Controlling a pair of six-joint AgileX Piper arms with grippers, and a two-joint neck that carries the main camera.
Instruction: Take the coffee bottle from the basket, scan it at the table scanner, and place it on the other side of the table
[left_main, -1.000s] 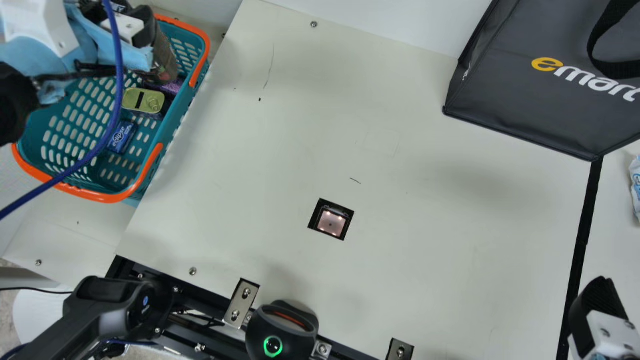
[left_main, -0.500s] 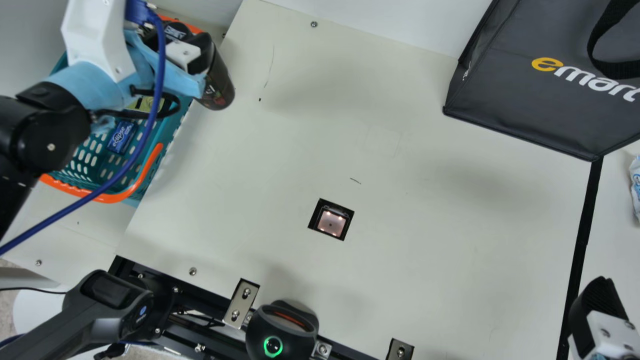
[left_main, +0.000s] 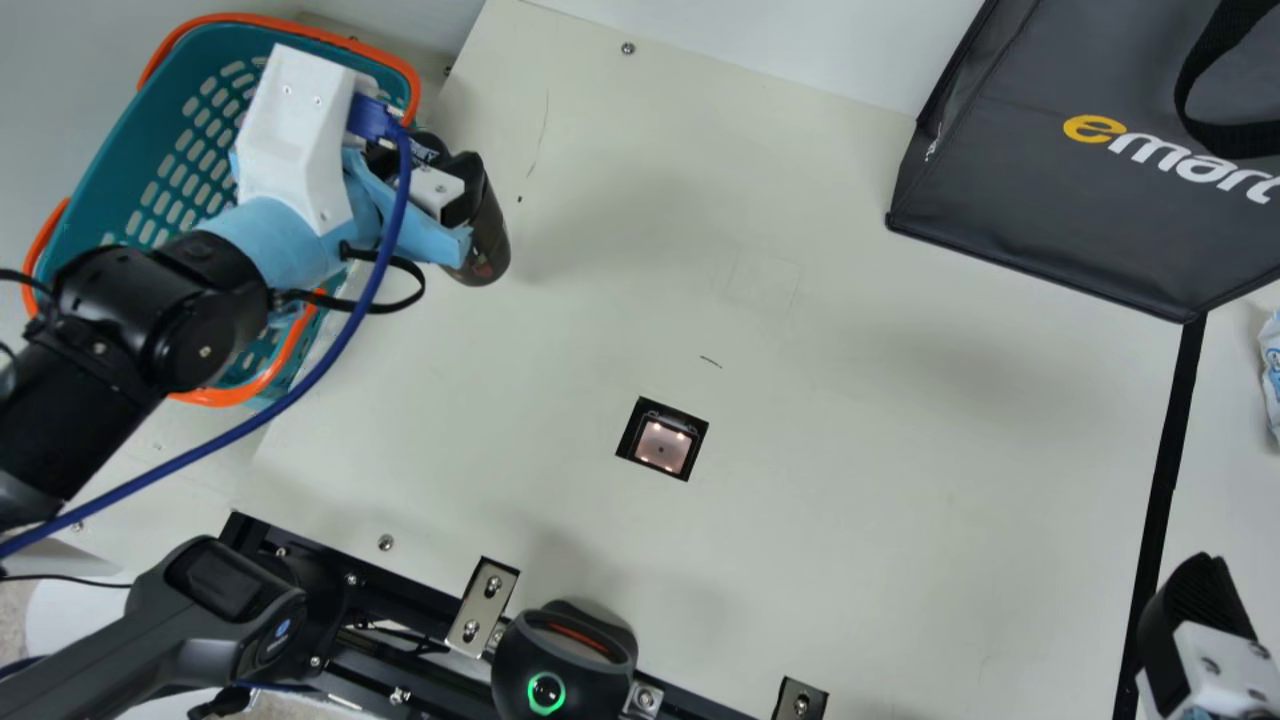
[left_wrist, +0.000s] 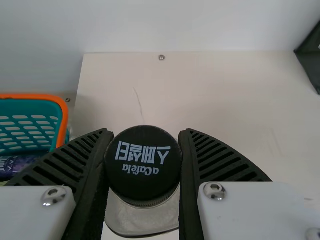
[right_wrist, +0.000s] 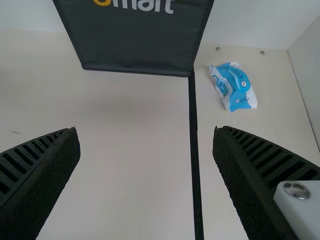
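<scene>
1. One of three steps looks done: your left end effector (left_wrist: 145, 132) is clenched on the coffee bottle (left_main: 490, 240), which is out of the basket. Scan and placement are both left.
2. Bottle vs. left end effector: between the two ribbed fingers, one against each side, black cap (left_wrist: 143, 165) up at the fingertips; in the main view the body sticks out past them. Grip looks centered.
3. Next out: the basket (left_main: 150, 110), just beside the bottle, on your left. Bottle is over the basket-side edge of the counter (left_main: 850, 480). Can't tell you how high it's held, but the base doesn't touch.
4. Farther out: the table scanner (left_main: 662, 446), lit window set in the counter, well apart from the bottle. You'd need to carry across and get the code facing that window; can't tell which way the code points. Slip or bad angle could cost you the read.
5. Far side: dark bag (left_main: 1050, 200) and black strip (right_wrist: 194, 125), likely near your drop zone. Your right end effector (right_wrist: 145, 129) is there, released, fingers spread, nothing between them.
</scene>
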